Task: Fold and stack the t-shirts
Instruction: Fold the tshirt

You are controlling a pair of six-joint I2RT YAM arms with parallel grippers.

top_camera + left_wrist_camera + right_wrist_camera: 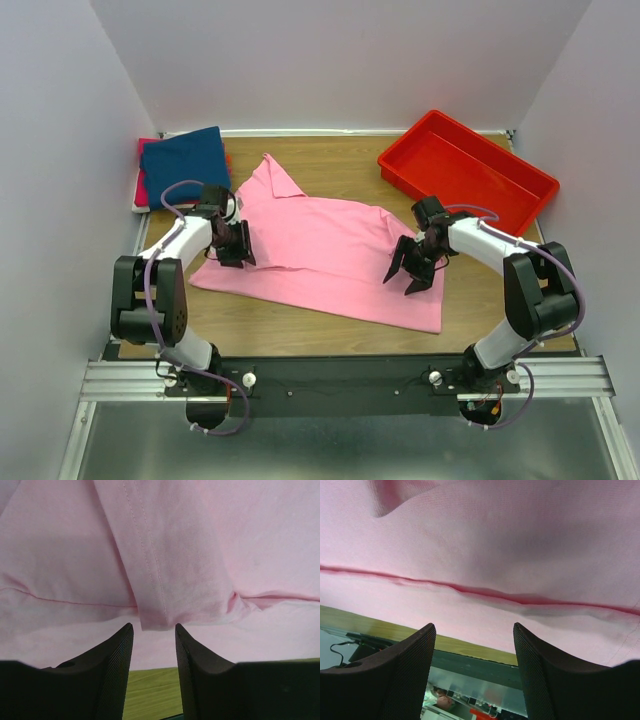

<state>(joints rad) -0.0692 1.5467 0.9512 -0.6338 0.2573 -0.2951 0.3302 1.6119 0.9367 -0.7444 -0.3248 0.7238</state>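
Low, left gripper (pixel 240 254), right gripper (pixel 405 282) angled over pink t-shirt (pixel 320 240)

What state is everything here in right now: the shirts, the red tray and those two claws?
pink shirt: spread out on the table, not yet folded up.
navy shirt: folded, in the far left corner.
red tray: empty, at the far right.
left claw: open, at the pink shirt's left edge.
right claw: open, over the pink shirt's right side.
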